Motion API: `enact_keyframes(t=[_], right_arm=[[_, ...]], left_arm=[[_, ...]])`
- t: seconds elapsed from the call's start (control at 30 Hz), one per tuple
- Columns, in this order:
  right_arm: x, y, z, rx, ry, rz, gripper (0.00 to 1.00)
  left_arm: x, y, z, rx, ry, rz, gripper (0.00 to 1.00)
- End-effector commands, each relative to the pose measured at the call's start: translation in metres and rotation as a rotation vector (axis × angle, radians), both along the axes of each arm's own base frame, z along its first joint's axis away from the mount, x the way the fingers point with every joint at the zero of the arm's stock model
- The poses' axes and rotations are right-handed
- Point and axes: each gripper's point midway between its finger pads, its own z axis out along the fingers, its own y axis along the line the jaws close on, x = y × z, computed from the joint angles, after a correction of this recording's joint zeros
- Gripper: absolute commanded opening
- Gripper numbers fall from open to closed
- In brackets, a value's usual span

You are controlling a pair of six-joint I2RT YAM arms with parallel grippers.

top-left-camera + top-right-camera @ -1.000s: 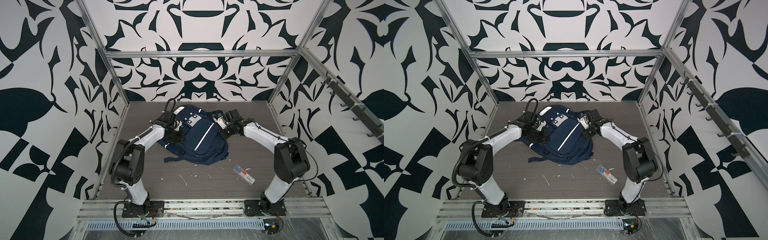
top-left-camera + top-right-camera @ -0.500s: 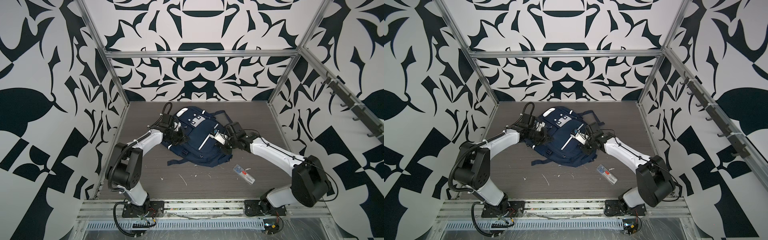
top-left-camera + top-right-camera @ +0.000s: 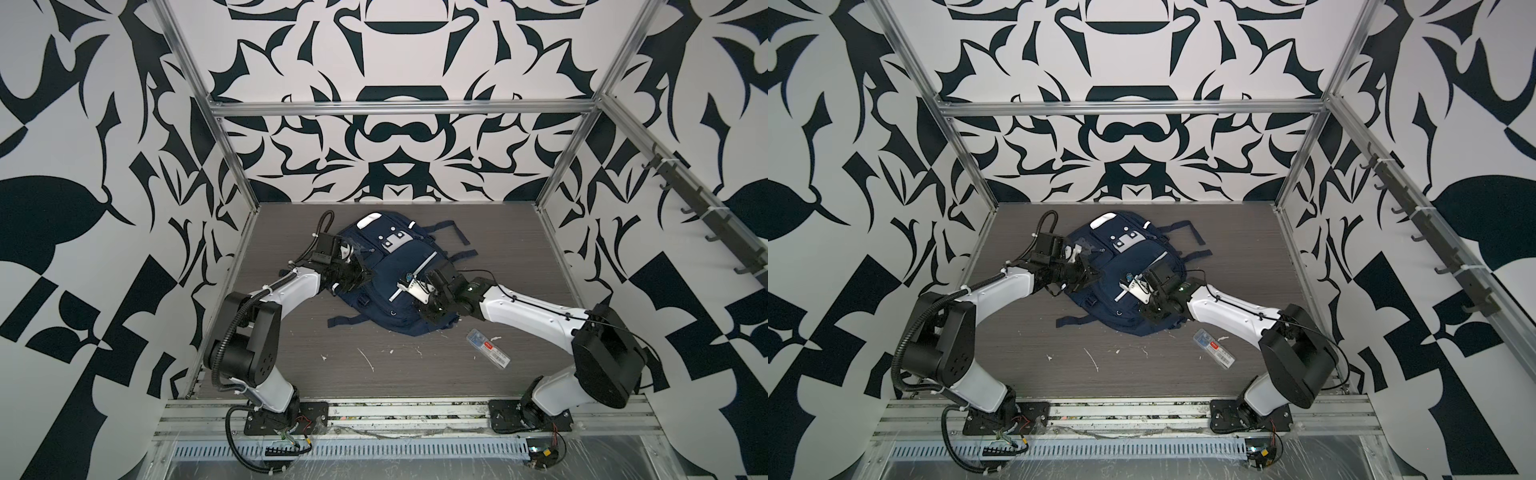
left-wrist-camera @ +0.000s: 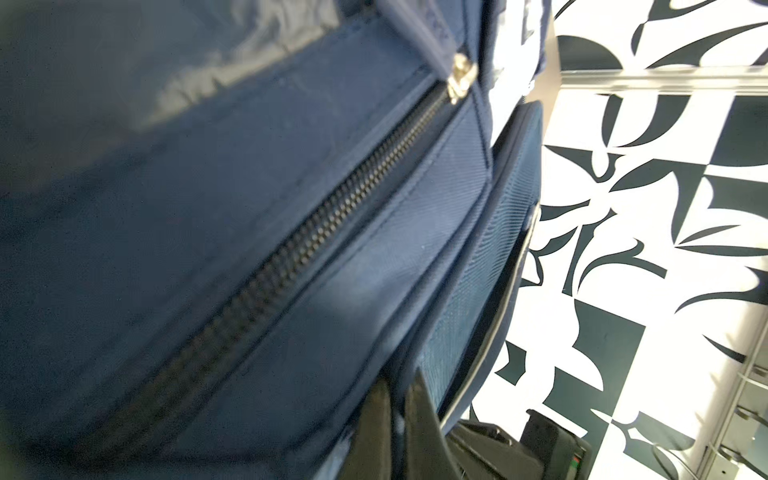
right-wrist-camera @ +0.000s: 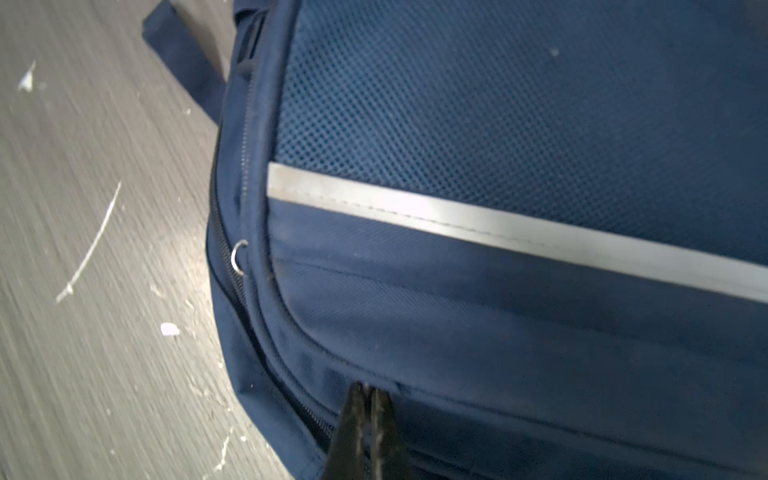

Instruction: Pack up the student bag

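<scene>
**Base:** Jaws first, please. How do they stand?

**Operator:** My left jaws are together, clamped on a fold of the student bag (image 3: 386, 266), beside its dark zipper (image 4: 291, 257). My right jaws are also pressed together. Their tips pinch the edge of the bag at the seam below the reflective stripe (image 5: 498, 232).

**Base:** And where is the bag?

**Operator:** It lies flat on the surface (image 3: 374, 378), in the middle toward the back wall, between my two arms in both top views. A clear flat case (image 3: 487, 348) lies near its front right corner, not touching it.
</scene>
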Motion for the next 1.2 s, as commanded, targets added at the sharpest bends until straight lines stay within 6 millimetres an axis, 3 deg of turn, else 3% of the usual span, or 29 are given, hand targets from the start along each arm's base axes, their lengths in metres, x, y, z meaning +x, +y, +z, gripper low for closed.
enact_keyframes(t=[0.0, 0.23, 0.5, 0.63, 0.83, 1.17], right_arm=[[0.005, 0.041, 0.044, 0.229, -0.069, -0.001, 0.00], [0.003, 0.021, 0.041, 0.232, -0.078, -0.116, 0.00], [-0.043, 0.010, 0.035, 0.219, -0.097, -0.046, 0.00], [-0.049, 0.011, 0.036, 0.219, -0.090, -0.040, 0.00], [-0.038, 0.034, 0.044, 0.286, -0.063, -0.071, 0.00], [-0.031, 0.083, 0.088, 0.486, 0.006, -0.131, 0.00]], left_arm=[[0.005, -0.017, 0.041, -0.117, -0.104, -0.023, 0.00], [0.007, -0.016, 0.039, -0.125, -0.095, 0.005, 0.00], [0.018, -0.016, 0.036, -0.176, -0.056, 0.084, 0.00], [0.023, -0.017, 0.043, -0.194, -0.064, 0.099, 0.00], [0.024, -0.025, 0.050, -0.208, -0.067, 0.103, 0.00], [0.020, -0.029, 0.061, -0.236, -0.075, 0.145, 0.00]])
